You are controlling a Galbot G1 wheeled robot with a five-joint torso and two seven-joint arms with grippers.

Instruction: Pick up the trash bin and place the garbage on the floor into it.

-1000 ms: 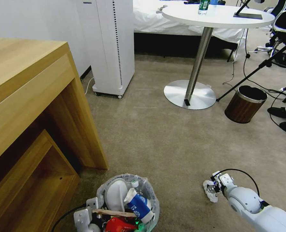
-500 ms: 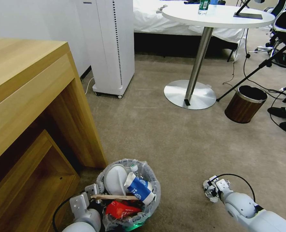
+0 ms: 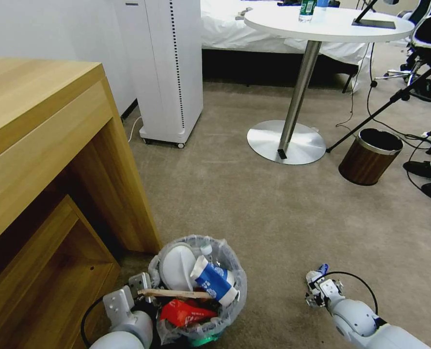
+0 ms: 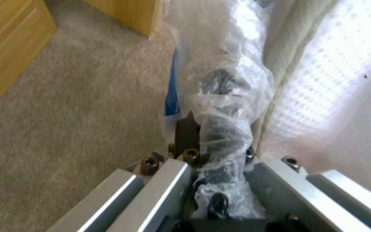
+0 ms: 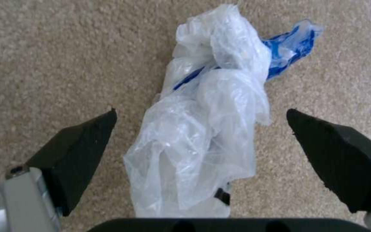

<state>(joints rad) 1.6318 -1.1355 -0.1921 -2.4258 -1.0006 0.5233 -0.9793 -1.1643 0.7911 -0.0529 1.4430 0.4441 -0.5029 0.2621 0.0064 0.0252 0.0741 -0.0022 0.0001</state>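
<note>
Beige-tan short-pile carpet (image 3: 254,213) spreads before us, with a light wooden desk (image 3: 36,145) to our left and a round white pedestal table (image 3: 327,23) farther off. Beside the desk's leg stands the small round trash bin (image 3: 234,295), lined with a crinkled clear plastic bag. It holds a white slipper (image 3: 176,266), a blue-and-white carton (image 3: 213,283), a thin wooden stick (image 3: 174,293) and a red wrapper (image 3: 183,312). Our left gripper (image 3: 145,286) sits at the bin's near rim; its wrist camera shows its fingers (image 4: 187,133) pinched together on the bag-covered rim. Well to the right, our right gripper (image 3: 317,295) hangs low over a crumpled clear plastic wrapper with blue print (image 5: 211,122) lying on the carpet. Its black pads (image 5: 80,151) are spread wide on either side of the wrapper, not touching it.
</note>
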